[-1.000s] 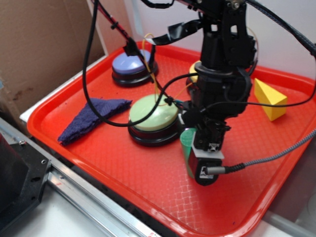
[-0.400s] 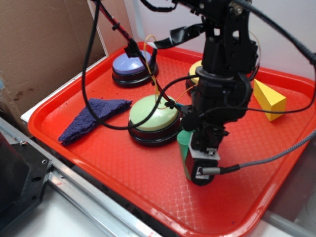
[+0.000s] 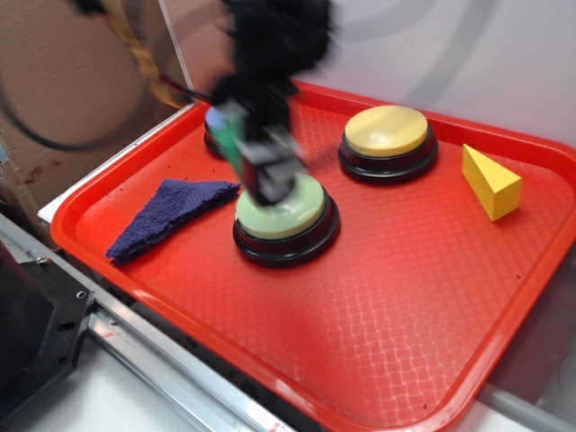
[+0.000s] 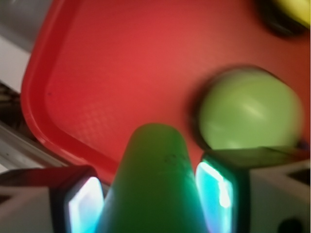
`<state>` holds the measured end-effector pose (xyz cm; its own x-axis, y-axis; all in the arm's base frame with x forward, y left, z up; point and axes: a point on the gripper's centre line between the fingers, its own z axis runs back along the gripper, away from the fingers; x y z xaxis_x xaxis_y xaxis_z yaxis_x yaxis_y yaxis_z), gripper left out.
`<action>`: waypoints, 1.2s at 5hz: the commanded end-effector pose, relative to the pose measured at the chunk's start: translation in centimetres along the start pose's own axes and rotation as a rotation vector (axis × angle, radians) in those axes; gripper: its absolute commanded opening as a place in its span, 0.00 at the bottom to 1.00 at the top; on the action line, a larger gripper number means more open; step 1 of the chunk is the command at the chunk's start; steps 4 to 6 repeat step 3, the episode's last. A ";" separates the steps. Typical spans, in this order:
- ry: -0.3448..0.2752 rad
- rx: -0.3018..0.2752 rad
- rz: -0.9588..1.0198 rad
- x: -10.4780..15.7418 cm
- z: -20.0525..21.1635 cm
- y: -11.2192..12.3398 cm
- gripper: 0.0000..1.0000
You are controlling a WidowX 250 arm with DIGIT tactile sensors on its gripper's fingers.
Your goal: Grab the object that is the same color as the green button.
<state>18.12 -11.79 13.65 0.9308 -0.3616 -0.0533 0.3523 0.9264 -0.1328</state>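
The gripper [image 4: 151,194] holds the green cylinder [image 4: 153,179] between its fingers [image 4: 221,191], which press its sides left and right in the wrist view, so the object that matches the green button [image 3: 281,209] is clamped and off the red tray [image 3: 405,342]. In the exterior view the arm is a blurred dark mass just above and behind the green button, toward the blue-purple button [image 3: 214,126], and the cylinder shows as a green smear on the near-left side of the gripper there; the blur suggests fast travel. That speed is the main hazard as I judge it: the cylinder is smooth and gripped on two narrow strips, so a hard swing or sudden stop could let it pivot or slide out, and it would probably land on the domed top of the green button directly below and roll off across the tray. How far the block sits between the fingers cannot be told from the wrist view, since its lower end is cut off by the frame edge. A second risk is height: the gripper hangs close over the green button, and a low pass could clip its top or the blue-purple button behind it. The yellow button [image 3: 388,131] and the yellow wedge [image 3: 490,183] lie clear of the green button, but the purple cloth's tip almost reaches it.
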 end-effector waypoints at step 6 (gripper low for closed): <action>-0.072 0.129 0.208 -5.4 15.9 1.0 0.00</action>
